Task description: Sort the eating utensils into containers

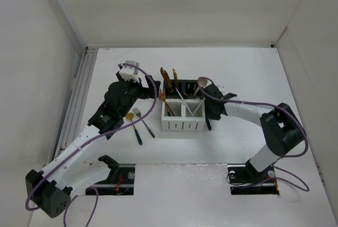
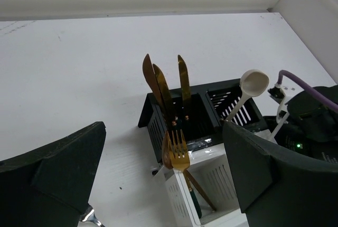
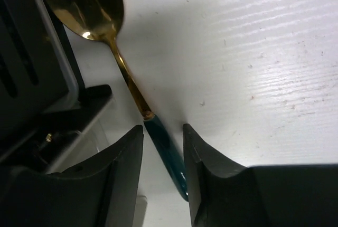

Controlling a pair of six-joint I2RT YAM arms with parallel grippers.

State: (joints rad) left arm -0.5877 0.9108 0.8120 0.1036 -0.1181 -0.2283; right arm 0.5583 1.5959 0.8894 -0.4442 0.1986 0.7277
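White walls (image 1: 31,53) close round my table (image 1: 243,68) on the left, back and right, and bare room lies behind the containers (image 1: 182,125) at its middle. My left gripper (image 2: 163,125) hangs spread wide, holding nothing, by the block's far left corner. My right gripper (image 3: 162,128) sits narrow about a gold spoon (image 3: 84,5), at its teal handle, beside the block's right wall. I cannot tell whether it pinches. Gold knives (image 2: 163,87) stand in a black bin (image 2: 150,116).

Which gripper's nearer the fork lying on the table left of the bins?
Left. The left gripper hangs open just beyond the fork, by the bins' left side; the right gripper is past the bins, on their right side.
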